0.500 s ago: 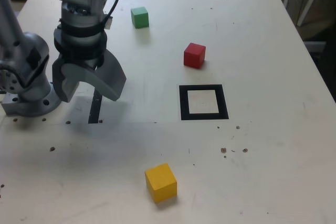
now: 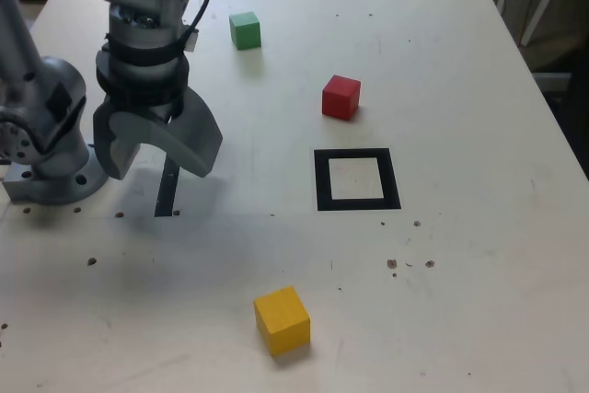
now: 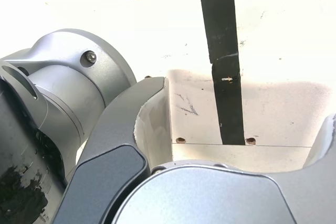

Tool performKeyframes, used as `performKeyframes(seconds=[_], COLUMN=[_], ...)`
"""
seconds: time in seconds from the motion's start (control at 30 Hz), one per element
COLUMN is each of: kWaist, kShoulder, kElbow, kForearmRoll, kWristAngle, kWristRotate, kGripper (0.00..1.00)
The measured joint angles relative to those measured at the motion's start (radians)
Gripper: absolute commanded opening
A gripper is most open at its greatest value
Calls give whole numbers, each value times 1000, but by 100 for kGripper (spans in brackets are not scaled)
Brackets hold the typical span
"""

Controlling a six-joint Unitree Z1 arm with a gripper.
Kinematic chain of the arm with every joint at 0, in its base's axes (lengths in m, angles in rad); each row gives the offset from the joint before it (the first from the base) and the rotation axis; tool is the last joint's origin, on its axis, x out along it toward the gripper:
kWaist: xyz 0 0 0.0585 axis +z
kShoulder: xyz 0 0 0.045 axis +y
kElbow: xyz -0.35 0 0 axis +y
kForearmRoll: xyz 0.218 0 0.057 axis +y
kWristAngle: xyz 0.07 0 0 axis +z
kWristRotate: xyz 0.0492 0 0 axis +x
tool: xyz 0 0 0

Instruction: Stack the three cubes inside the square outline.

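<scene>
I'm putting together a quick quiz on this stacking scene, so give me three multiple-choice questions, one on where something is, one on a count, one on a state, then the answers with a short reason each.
1. Which cube lies nearest the square outline?
A. green cube
B. red cube
C. yellow cube

2. How many cubes are inside the outline?
A. none
B. one
C. two

3. How is the gripper?
A. shut on a cube
B. shut and empty
C. open and empty

Answers:
1. B, the red cube sits just beyond the outline, while the green cube and yellow cube lie farther off.
2. A, only the pale centre shows inside the frame.
3. C, its jaws stand spread above the black strip with nothing between them.
</scene>
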Motion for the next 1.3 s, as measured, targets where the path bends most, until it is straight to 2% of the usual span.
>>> performKeyframes(seconds=[0.13, 0.23, 0.33, 0.5, 0.8, 1.03, 1.3], kWaist=[0, 13, 59, 139, 155, 190, 295], kShoulder=[4, 10, 20, 22, 29, 107, 174], kElbow=[-1, -10, -19, -40, -141, -291, -457], kForearmRoll=[-1, -1, 3, 11, 71, 120, 172], kWristAngle=[5, 25, 45, 58, 83, 125, 158], kWristRotate=[0, 8, 45, 130, 180, 250, 377], kGripper=[100, 100, 100, 100, 100, 100, 100])
